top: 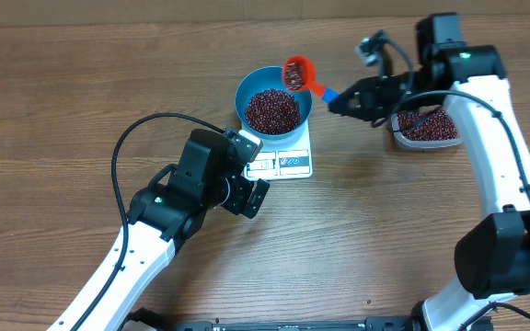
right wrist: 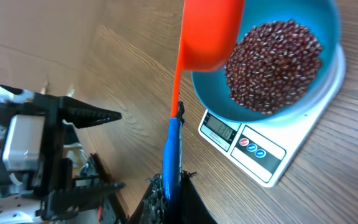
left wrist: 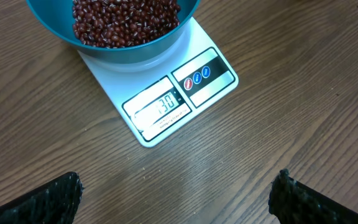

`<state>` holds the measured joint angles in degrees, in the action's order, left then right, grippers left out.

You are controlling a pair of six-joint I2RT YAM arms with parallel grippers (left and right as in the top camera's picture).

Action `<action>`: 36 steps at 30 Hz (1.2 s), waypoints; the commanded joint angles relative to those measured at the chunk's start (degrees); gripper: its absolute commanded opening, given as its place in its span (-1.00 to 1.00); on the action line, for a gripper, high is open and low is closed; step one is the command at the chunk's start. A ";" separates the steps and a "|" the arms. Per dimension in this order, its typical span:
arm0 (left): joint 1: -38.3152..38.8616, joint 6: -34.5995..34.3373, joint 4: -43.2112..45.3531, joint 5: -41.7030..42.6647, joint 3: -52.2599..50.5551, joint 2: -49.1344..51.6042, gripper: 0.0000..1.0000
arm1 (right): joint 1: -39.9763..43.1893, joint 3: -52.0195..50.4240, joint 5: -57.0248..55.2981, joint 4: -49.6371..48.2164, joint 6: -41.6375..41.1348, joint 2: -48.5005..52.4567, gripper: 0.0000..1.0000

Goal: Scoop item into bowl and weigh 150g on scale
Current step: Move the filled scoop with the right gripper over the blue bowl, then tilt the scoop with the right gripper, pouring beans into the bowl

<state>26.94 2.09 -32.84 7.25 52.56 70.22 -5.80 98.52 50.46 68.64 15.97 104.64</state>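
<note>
The beans [top: 272, 109] are small, round and dark red-brown, with tiny pale marks on some. They lie in a loose heap in the bowl [top: 244, 95]. The bowl is round, deep and bright blue. The heap fills the bottom, and the blue wall shows all around above it.

The bowl sits on the scale [top: 294, 163]. The scale is flat, white and has rounded corners. The bowl covers its far part. The display [left wrist: 160, 106] and a panel with blue and red dots are on the edge that sticks out. Numbers show on the display, but glare hides part of them.

The right gripper [top: 342, 99] is shut tight on the blue handle of the scoop [top: 297, 72]. The scoop has an orange cup, and a few beans are in it. The cup hangs tilted over the right rim of the bowl.

Behind that gripper is a clear tub [top: 399, 139] with more beans in it. It stands on the table [top: 63, 92], to the right of the scale.

The left gripper [left wrist: 178, 180] has its jaws wide apart and holds nothing. It hangs over the table just in front of the scale, on the display side.
</note>
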 commanded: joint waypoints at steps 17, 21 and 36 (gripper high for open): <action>-0.31 0.52 0.04 -0.33 1.18 0.20 0.99 | -10.84 1.42 -26.62 -3.06 -8.11 -0.15 -0.93; -0.31 0.52 0.04 -0.35 1.18 0.17 0.99 | -12.50 1.42 -30.32 -3.52 -8.31 -0.17 -0.93; -0.31 0.52 0.04 -0.35 1.18 0.20 0.99 | -14.12 1.42 -33.92 -4.33 -8.28 -0.17 -0.93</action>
<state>26.94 2.09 -32.84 7.25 52.56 70.22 -19.33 98.52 17.26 64.88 7.70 104.64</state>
